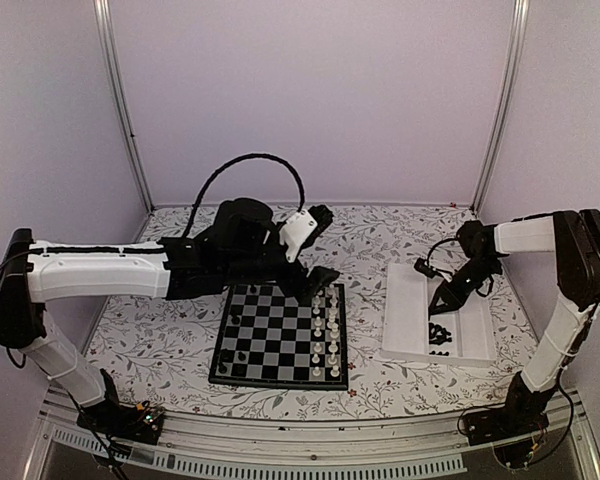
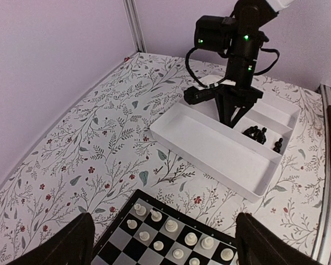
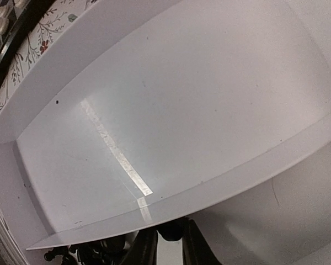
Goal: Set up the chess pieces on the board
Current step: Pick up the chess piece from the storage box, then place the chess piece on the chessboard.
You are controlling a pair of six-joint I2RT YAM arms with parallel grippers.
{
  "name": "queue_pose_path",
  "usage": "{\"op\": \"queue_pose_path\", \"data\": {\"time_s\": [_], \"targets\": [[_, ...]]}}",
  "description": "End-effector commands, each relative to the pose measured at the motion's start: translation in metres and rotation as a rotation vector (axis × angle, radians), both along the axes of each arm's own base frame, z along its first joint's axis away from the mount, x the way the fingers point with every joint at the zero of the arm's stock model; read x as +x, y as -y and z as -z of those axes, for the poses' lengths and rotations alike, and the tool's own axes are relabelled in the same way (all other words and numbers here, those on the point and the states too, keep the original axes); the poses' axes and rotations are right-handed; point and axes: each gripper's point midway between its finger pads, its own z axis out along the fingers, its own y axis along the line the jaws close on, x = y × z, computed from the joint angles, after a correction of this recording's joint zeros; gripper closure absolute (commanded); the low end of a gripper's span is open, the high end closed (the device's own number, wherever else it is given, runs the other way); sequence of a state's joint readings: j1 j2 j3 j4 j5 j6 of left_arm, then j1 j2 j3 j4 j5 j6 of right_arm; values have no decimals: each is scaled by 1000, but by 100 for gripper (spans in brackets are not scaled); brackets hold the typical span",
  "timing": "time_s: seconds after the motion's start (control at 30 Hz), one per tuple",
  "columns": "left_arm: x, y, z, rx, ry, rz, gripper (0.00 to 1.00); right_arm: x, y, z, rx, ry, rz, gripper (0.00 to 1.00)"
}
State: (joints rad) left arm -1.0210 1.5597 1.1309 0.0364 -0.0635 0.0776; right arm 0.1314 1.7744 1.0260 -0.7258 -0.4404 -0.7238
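Pick-up step: R gripper (image 2: 230, 124) is narrowed round a black chess piece (image 3: 171, 231) in tray (image 2: 209, 144), clamp can't be told; lift to board (image 1: 270, 345) is needed next.

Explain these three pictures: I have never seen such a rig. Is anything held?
Two robot arms sit at a table's near edge. One picture looks down from above; the other two come from a camera on each wrist. On the flowered table lie a chessboard, with white pieces along one side, and a white tray holding loose black pieces. The left gripper hangs open over the board, empty. The right gripper reaches into the tray, fingers nearly together; whether it pinches a piece is unclear.
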Motion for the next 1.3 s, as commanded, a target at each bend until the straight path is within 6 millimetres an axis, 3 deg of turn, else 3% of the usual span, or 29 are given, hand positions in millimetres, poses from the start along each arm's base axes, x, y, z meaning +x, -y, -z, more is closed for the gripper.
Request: {"op": "queue_pose_path", "data": {"time_s": [0.0,0.13,0.3,0.5,0.6,0.73,0.97,1.27], "targets": [[-2,9,0,10,4,18,11,-6,-5,4,36,-41,-14,87],[-6,19,11,37,6,34,14,-4,2,-4,50,-31,22,90],[-15,46,23,7,-32,48,19,4,11,-25,125,-15,98,92],[-17,102,28,-119,-31,37,21,3,4,-46,239,-27,137,93],[-10,133,31,-158,-10,19,22,0,-1,-54,276,-41,145,93],[4,163,55,-152,-14,7,26,-3,-7,-70,327,-47,146,93],[1,197,81,-173,-19,107,33,-4,-17,-89,412,-61,150,92],[4,226,93,-191,-27,172,37,-7,-24,-97,469,-86,140,92]]}}
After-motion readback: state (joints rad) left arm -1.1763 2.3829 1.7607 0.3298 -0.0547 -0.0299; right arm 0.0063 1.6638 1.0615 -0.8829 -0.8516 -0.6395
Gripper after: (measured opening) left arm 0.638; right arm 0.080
